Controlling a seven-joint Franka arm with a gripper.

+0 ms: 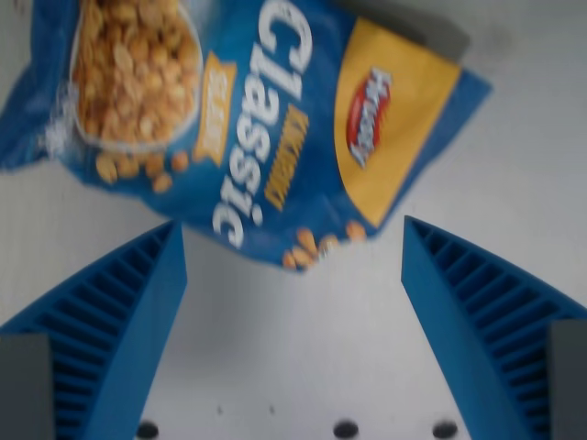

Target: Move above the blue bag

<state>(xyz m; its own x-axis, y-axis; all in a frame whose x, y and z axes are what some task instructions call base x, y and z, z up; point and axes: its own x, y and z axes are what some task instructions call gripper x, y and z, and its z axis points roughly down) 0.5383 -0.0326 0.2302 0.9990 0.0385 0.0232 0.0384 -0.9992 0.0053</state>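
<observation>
A robot gripper hangs with jaws spread wide and empty over a white table, the blue bag lying toward twelve o'clock. The approach looks nearly done; centring squarely over the bag appears to remain.

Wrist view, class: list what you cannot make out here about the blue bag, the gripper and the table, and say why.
1. Blue bag: its upper part is cut off by the wrist view's top edge, so its full outline is unknown.
2. Small print on the bag: blurred; the larger words, such as "Classic" and "Slani", read.
3. Gripper: finger bases run off the bottom edge; fingers stand wide apart, holding nothing.
4. Height above the table: one view cannot settle it.
5. Dark dots by the bottom edge: too small to identify.
</observation>
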